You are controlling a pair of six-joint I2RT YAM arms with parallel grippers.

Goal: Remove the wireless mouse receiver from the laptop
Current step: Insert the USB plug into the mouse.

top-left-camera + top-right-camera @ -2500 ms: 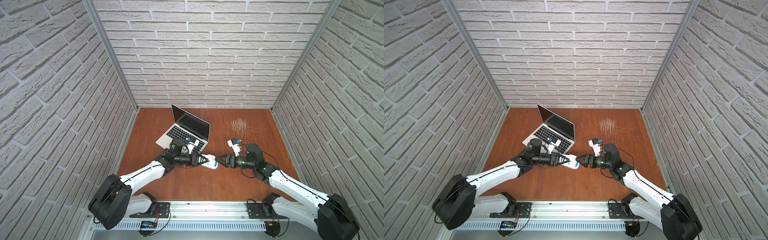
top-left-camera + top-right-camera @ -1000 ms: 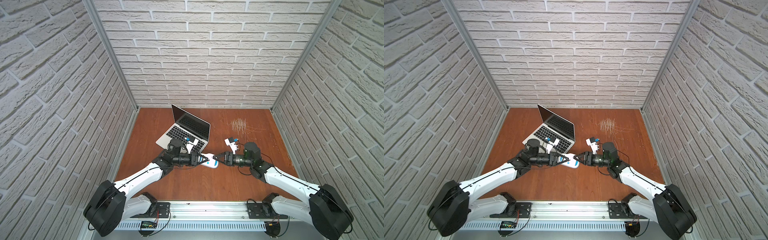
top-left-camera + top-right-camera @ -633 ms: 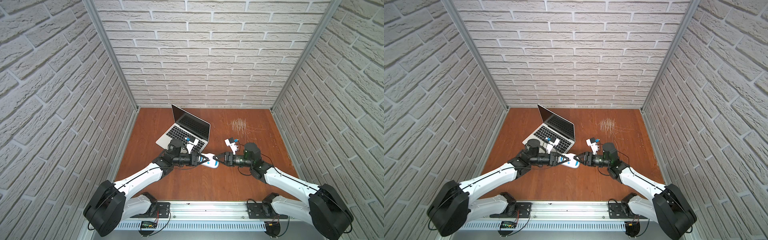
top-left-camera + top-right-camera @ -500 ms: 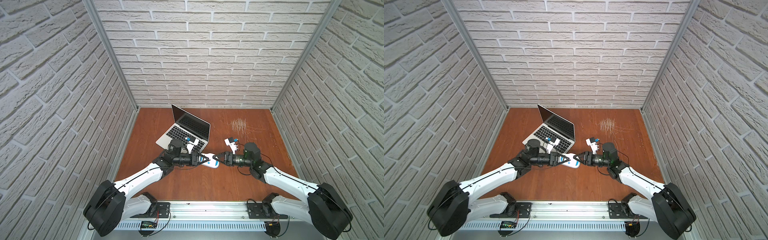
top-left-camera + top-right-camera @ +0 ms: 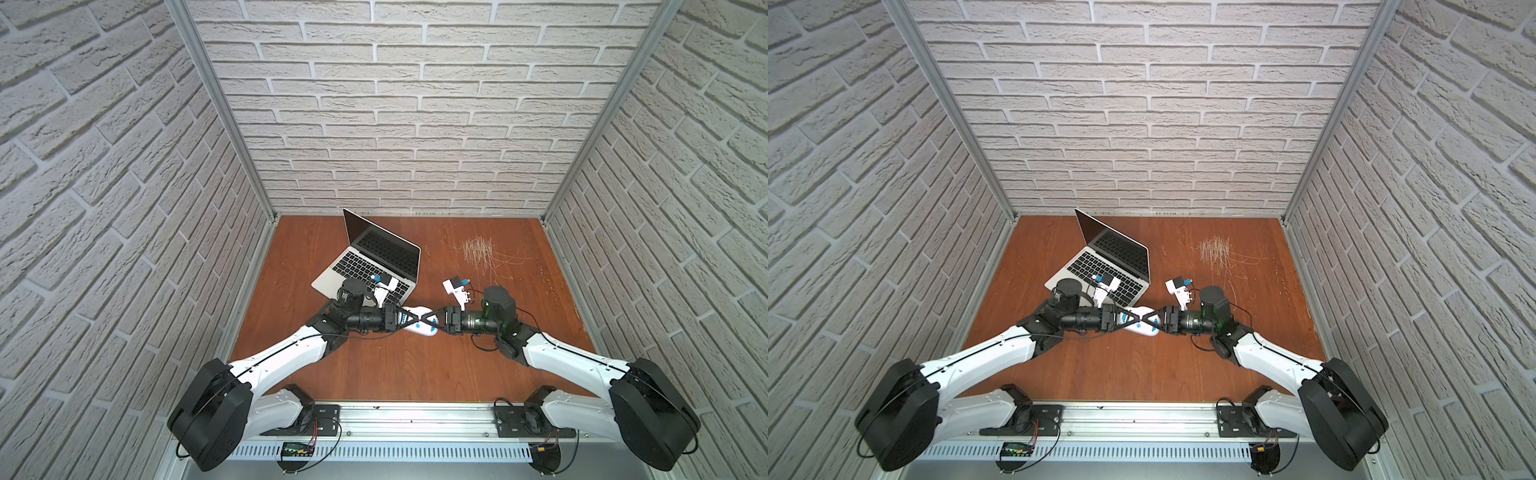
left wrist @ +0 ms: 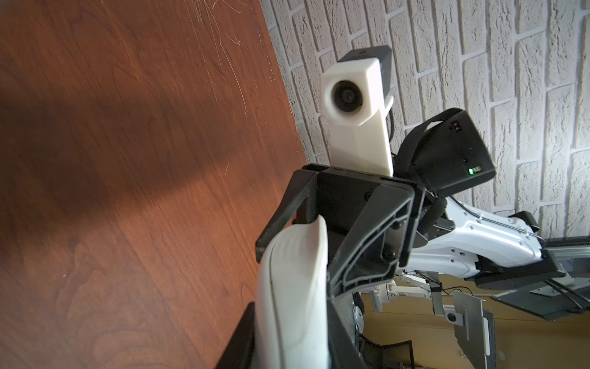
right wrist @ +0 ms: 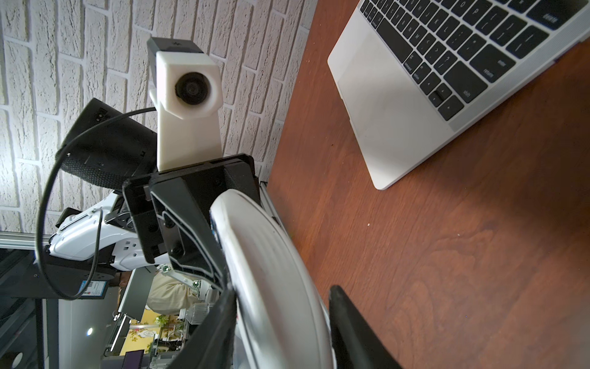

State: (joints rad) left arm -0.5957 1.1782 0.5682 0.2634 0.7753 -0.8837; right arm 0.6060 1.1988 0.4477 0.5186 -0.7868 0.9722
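**A:** Top views first. Where is the laptop?

**B:** In both top views the laptop (image 5: 365, 266) (image 5: 1100, 266) sits open and askew on the worktop (image 5: 374, 374), just left of centre frame. Its dark screen is raised at the laptop's upper right. Pale scratches (image 5: 478, 249) lie to its right, well apart.

**A:** Arms?

**B:** They reach in from the lower corners and meet nose to nose at centre frame, just below the laptop's near corner. A white mouse (image 5: 427, 330) (image 5: 1150, 330) is between them. The left pincer (image 5: 417, 321) is clenched on it. The right pincer (image 5: 427, 320) overlaps the mouse's other end, and its grip can't be read from up here.

**A:** Left wrist view?

**B:** The mouse (image 6: 293, 287) is edge-on at lower centre, with a dark finger (image 6: 242, 338) against it at the bottom edge. The right pincer's two fingers straddle the mouse's far tip at centre frame. That arm's wrist camera (image 6: 348, 96) is above, at upper centre.

**A:** Right wrist view?

**B:** The laptop's trackpad (image 7: 399, 105) and black keys are at upper right, flat on the worktop and apart from the mouse. The mouse is at lower centre between this pincer's own fingers. One finger (image 7: 220, 326) is against it and the other (image 7: 351, 329) is just clear, with a thin gap. So the right pincer is spread around the mouse, not clamped. The left pincer grips the far end at centre frame.

**A:** Receiver?

**B:** Too small to pick out in any view.
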